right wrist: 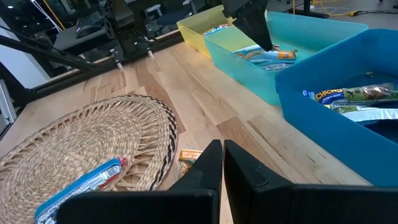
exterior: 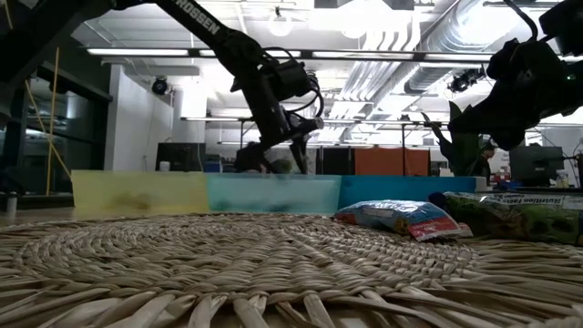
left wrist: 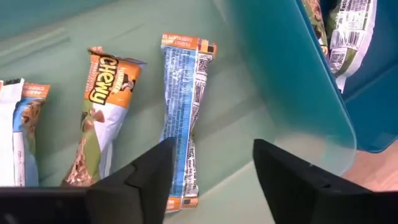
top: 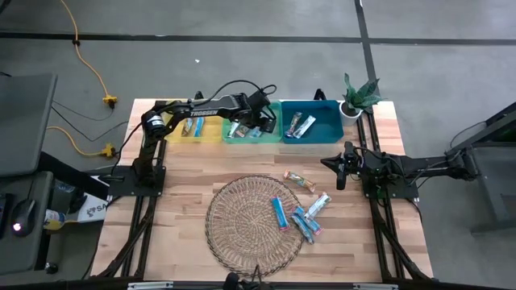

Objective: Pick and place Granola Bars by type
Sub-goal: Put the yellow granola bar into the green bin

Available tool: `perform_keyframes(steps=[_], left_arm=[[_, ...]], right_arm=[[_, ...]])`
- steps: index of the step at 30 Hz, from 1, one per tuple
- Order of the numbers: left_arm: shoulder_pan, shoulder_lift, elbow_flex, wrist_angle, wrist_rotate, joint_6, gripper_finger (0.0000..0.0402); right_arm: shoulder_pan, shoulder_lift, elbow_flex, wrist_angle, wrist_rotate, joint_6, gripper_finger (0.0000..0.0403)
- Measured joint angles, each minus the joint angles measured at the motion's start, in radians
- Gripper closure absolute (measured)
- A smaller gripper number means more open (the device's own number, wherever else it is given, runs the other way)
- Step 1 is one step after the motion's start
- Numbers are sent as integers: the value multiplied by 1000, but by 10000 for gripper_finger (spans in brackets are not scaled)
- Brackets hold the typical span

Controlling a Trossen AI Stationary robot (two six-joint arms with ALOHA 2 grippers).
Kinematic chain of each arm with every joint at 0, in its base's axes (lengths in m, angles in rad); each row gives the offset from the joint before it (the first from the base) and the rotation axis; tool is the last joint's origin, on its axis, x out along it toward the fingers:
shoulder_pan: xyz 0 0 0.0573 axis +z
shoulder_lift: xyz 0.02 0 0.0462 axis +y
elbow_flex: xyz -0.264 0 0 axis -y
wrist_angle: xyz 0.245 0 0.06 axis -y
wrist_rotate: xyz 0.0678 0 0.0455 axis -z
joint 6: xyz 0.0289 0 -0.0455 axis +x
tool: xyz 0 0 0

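Observation:
My left gripper [left wrist: 211, 158] hangs open over the teal bin [top: 251, 133], fingers slanting down. Below it, a blue-and-orange granola bar [left wrist: 183, 112] lies flat on the bin floor, its lower end partly hidden by one finger. Beside it lie an orange-and-white bar [left wrist: 102, 118] and another [left wrist: 18, 134]. Several more bars [top: 300, 211] lie on the wicker mat's right edge and on the wood beside it. At the table's right, my right gripper [right wrist: 222, 163] waits shut, holding nothing.
A yellow bin [top: 193, 129] and a blue bin [top: 310, 121], both with bars in them, flank the teal one along the far edge. A potted plant [top: 359, 97] stands at the far right corner. The round wicker mat [top: 242, 225] fills the table's near middle.

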Motion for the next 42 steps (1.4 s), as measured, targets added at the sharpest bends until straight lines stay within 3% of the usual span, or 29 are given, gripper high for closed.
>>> perform_keyframes(steps=[5, 13, 28, 32, 39, 42], left_arm=[[0, -9, 0, 16, 65, 10, 174], [-7, -75, 0, 106, 200, 91, 193], [-14, -365, -8, 198, 447, 354, 221], [-20, -481, -124, 359, 555, 386, 232], [-24, -745, -500, 752, 622, 275, 257], [-29, -862, -616, 833, 626, 265, 266]], right_arm=[[0, 0, 0, 0, 0, 0, 402], [0, 0, 0, 0, 0, 0, 402], [0, 0, 0, 0, 0, 0, 402], [0, 0, 0, 0, 0, 0, 402], [0, 0, 0, 0, 1, 0, 402], [0, 0, 0, 0, 0, 0, 402]])
